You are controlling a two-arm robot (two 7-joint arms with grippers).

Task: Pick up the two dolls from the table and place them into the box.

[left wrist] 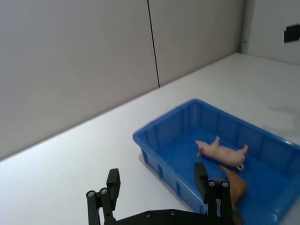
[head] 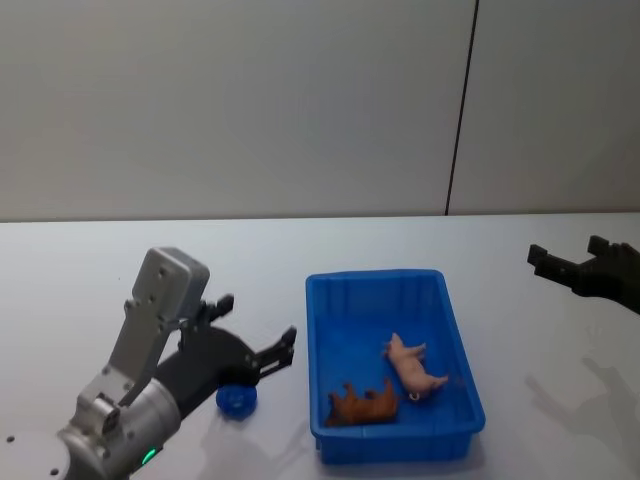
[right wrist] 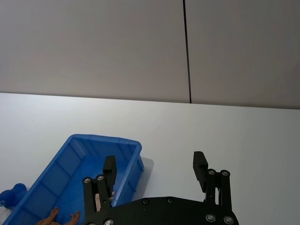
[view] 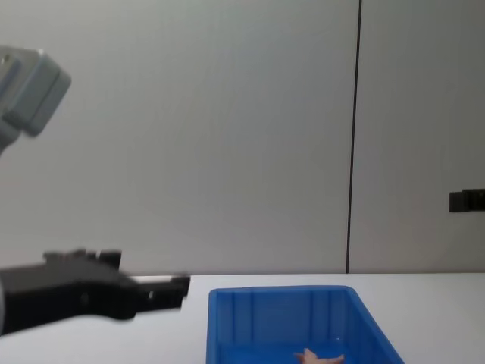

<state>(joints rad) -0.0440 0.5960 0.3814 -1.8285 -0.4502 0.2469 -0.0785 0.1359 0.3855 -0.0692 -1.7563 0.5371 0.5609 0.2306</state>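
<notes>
Fingers [head: 283, 348] apart, left gripper [head: 257, 325] near blue doll [head: 237, 401]

Plain grey wall panels [head: 230, 100], dark vert. seam [head: 462, 100] btwn them; even light.

The left arm [head: 160, 300] has a boxy silver-grey casing with a small green light [head: 148, 457], and the left tool [head: 260, 318] and right tool [head: 567, 254] are matte black with silver screws [left wrist: 101, 191]

white table [head: 520, 270] bears the box [head: 400, 447] and blue doll [head: 237, 401].
</notes>
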